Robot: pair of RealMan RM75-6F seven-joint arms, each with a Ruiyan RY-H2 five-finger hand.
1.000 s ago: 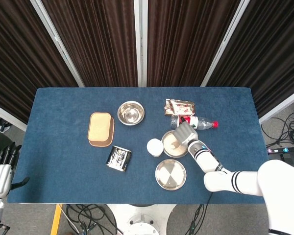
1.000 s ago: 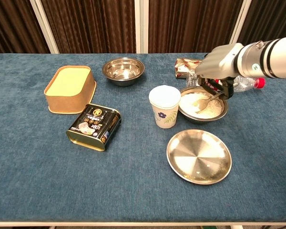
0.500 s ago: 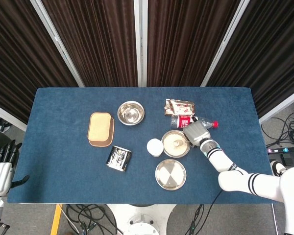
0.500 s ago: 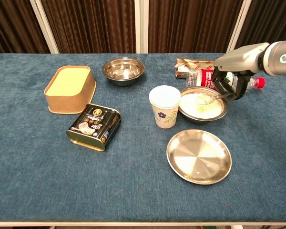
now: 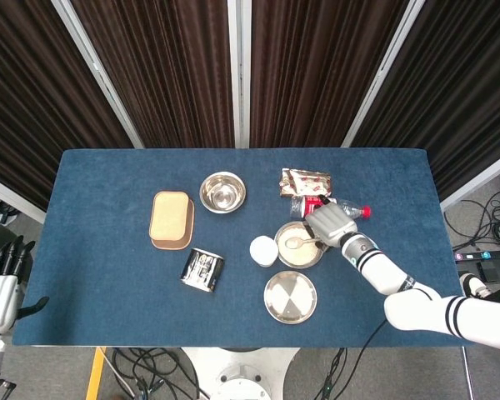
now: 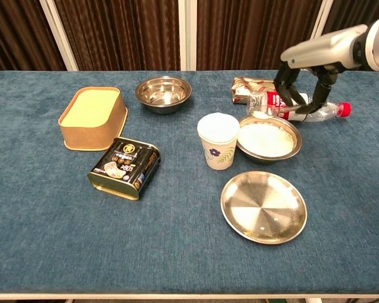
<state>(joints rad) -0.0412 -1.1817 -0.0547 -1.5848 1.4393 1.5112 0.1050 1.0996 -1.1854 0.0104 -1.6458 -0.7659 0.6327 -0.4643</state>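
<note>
**Right hand holds loaded spoon above powder bowl**

The right hand (image 6: 308, 88) is closed around the handle of a metal spoon (image 6: 273, 114), gripping it with the fingers pointing down. The spoon is raised clear of the table; its scoop end carries white powder and sits over the far rim of the steel bowl of white powder (image 6: 269, 138). In the head view the right hand (image 5: 333, 223) lies at the right edge of that bowl (image 5: 298, 245), with the spoon (image 5: 298, 242) reaching left over the contents.

Directly behind the hand, on the far side, a clear plastic bottle (image 6: 316, 108) with a red cap lies on its side. A foil snack packet (image 6: 247, 86) lies just left of the bottle, farther back.

Just left of the powder bowl stands a white paper cup (image 6: 218, 140) with a floral print, upright. Near of the bowl, a flat steel plate (image 6: 263, 206) rests on the blue table (image 6: 177, 240).

Well apart to the left: an empty steel bowl (image 6: 163, 93) at the far side, a brown rectangular container (image 6: 93, 117) with tan contents, and a black tin (image 6: 125, 167) near of that container.

The left hand (image 5: 2, 279) appears only in the head view, beyond the left edge of the table, fingers extended and apart, holding nothing.
</note>
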